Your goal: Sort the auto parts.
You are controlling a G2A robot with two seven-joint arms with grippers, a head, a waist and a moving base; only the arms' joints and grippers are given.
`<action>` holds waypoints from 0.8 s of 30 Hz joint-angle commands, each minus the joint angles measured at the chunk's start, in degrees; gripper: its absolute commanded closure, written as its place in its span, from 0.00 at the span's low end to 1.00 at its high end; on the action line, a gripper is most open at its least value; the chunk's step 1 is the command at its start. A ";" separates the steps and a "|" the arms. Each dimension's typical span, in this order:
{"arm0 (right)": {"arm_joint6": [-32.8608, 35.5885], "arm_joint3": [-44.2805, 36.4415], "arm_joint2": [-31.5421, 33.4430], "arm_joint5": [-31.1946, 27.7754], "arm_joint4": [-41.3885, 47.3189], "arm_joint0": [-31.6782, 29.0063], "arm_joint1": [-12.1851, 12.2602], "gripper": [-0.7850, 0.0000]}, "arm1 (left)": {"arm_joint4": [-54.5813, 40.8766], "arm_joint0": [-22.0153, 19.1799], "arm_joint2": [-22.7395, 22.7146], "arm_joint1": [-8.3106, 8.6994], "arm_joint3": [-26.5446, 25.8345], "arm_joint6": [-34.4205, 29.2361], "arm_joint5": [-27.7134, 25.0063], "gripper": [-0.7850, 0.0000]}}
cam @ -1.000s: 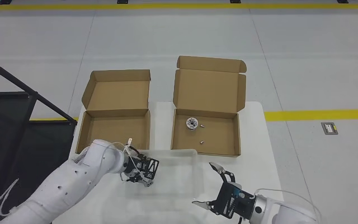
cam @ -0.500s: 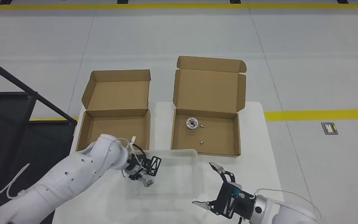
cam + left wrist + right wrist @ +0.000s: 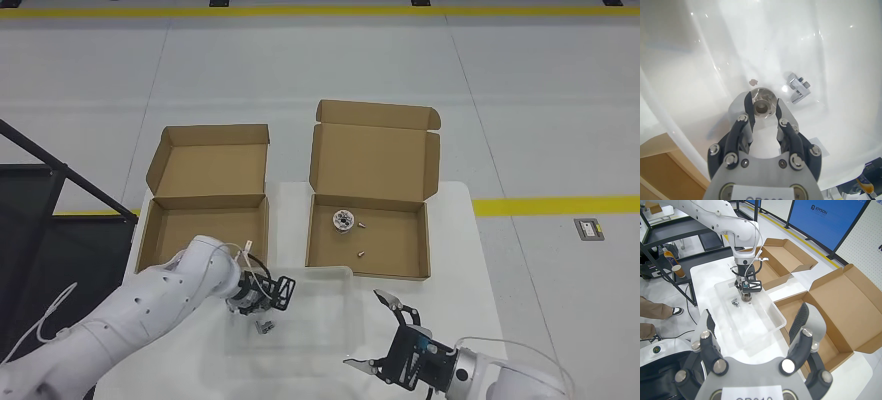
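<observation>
- White tabletop (image 3: 460, 290) carries everything, and at its near edge the right gripper (image 3: 755, 310) hangs with its ribbed fingers spread wide and nothing between them. From above, it (image 3: 372, 330) sits just off the near corner of the tray.
- Next out is a clear plastic tray (image 3: 779, 313), long and shallow, with its walls around the loose parts.
- Inside the tray, the left gripper (image 3: 763, 108) points down at a slant and its black fingers reach for a metal hub (image 3: 762, 94).
- That hub is a short, shiny cylinder with a wider flange and a round bore. The left wrist view looks straight into the bore, while from above the gripper body (image 3: 262, 305) covers it. It rests on the tray floor.
- Just beside the hub, not touching it, lies a small metal bracket (image 3: 798, 88) with two studs. The right wrist view shows it (image 3: 735, 302) lying flat on the tray floor.
- A tiny brownish chip (image 3: 753, 82) sits close to the hub's far side.
- Beyond the tray two cardboard boxes stand open, lids up. The left box (image 3: 205, 235) has a bare floor.
- The right box (image 3: 395, 250) holds a round toothed part (image 3: 343, 219) and two small fasteners (image 3: 364, 225) well apart from each other.
- Farther off, the right wrist view takes in a black rack with a bottle (image 3: 668, 256) and a paper cup (image 3: 678, 271), and blue panels (image 3: 815, 222) behind.
</observation>
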 commanded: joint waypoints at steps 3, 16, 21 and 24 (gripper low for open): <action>0.00 0.00 0.00 0.00 0.00 0.00 0.00 0.00 | 0.31 -0.23 0.00 -0.81 1.06 -0.41 0.00 0.57; 0.00 0.00 0.00 0.00 0.00 0.00 0.00 0.00 | 1.20 0.03 0.00 -2.57 3.01 -1.25 0.00 0.60; 0.00 0.00 0.00 0.00 0.00 0.00 0.00 0.00 | 1.65 0.50 0.00 -3.26 3.84 -1.32 0.00 0.64; 0.00 0.00 0.00 0.00 0.00 0.00 0.00 0.00 | 1.96 0.66 0.00 -3.60 4.43 -1.24 0.00 0.75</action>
